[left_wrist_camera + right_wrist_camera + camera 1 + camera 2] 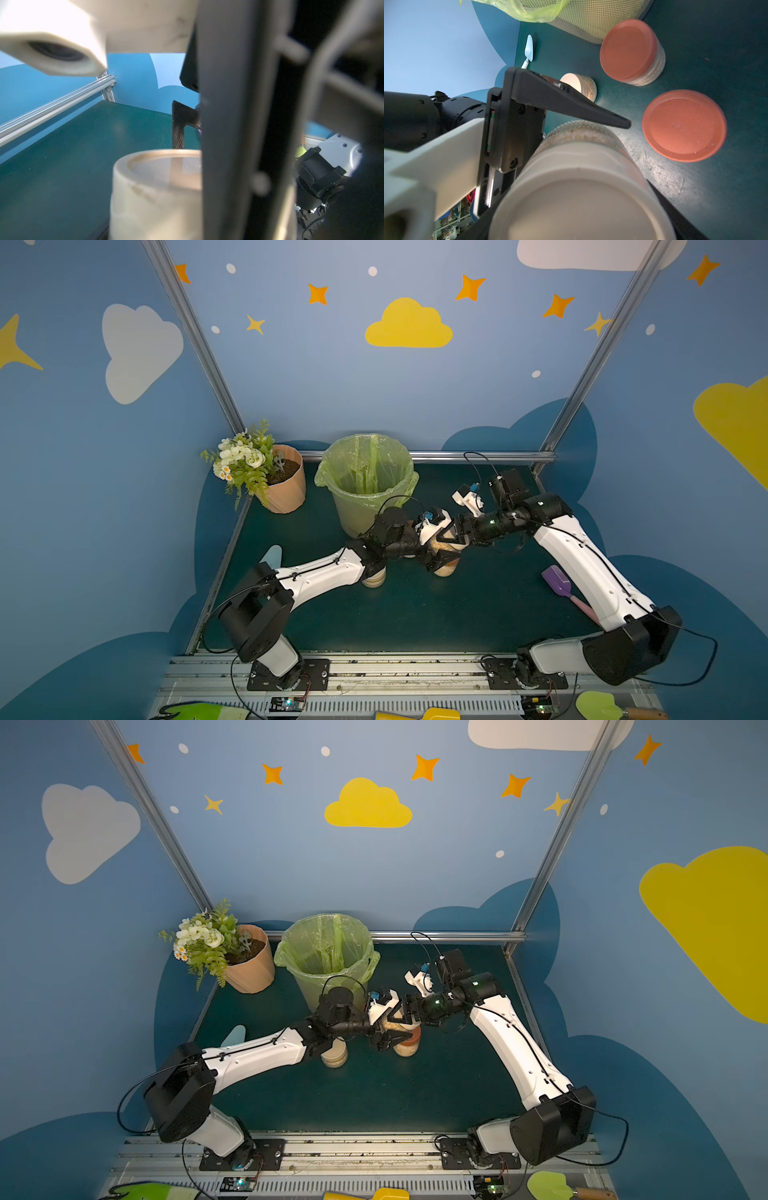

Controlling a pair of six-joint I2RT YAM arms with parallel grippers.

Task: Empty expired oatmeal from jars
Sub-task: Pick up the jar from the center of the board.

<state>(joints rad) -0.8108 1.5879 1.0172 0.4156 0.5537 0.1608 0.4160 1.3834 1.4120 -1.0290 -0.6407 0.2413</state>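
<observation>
In both top views the two arms meet in mid-table over a jar with a beige lid [581, 187], held off the table with pale oatmeal [440, 545] showing through its glass. My right gripper [452, 536] is at this jar's lid. My left gripper [432, 556] is at the glass body, and one of its black fingers [571, 104] lies along the glass. The other finger is hidden, so its grip is unclear. Two jars with rust-orange lids [631, 49] [683, 124] and another beige-lidded jar [577, 83] stand on the table below.
A bin with a green bag [365, 477] stands behind the grippers, with a flower pot [286, 489] to its left. A purple spatula [559, 583] lies by the right arm and a pale blue trowel [272, 556] by the left arm. Rails edge the green table [415, 614].
</observation>
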